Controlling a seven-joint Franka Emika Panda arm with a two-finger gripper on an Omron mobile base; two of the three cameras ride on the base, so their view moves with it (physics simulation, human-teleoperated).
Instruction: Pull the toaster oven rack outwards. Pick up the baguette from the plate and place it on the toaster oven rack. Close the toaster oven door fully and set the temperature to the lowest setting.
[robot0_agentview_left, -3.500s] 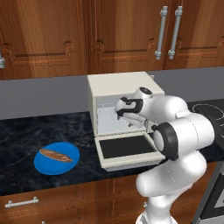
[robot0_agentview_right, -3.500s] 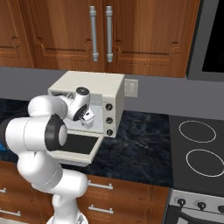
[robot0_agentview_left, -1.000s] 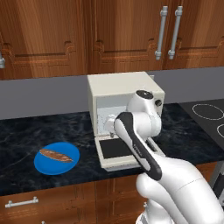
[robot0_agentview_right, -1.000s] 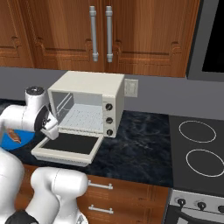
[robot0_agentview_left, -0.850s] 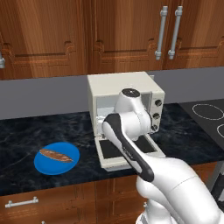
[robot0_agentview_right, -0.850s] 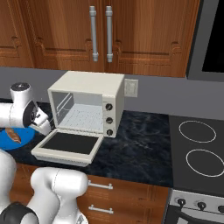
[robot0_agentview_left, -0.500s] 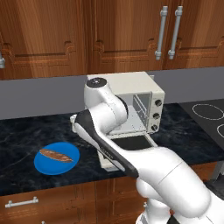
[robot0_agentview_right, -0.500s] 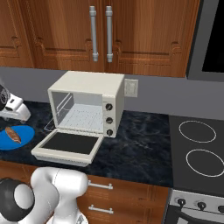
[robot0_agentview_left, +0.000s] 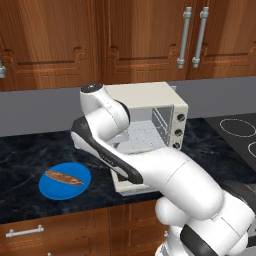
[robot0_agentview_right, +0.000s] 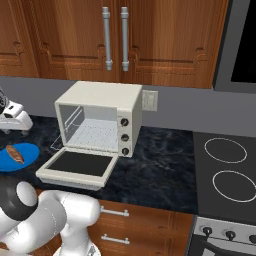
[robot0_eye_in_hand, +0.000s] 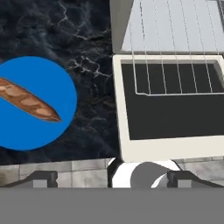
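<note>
Rack (robot0_eye_in_hand: 175, 70) pulled out over lowered toaster oven door (robot0_eye_in_hand: 173, 146): first step done. Baguette (robot0_eye_in_hand: 27, 99) on plate (robot0_eye_in_hand: 17, 135), left of oven, unpicked. Gripper (robot0_eye_in_hand: 111, 178) spread wide, empty. Placing, door closing, temperature knob remain.

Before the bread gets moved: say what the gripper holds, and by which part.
Nothing. The gripper is open and empty; the baguette lies on the plate.

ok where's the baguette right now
The baguette lies on the blue plate on the dark counter, left of the open toaster oven door in the hand view.
</note>
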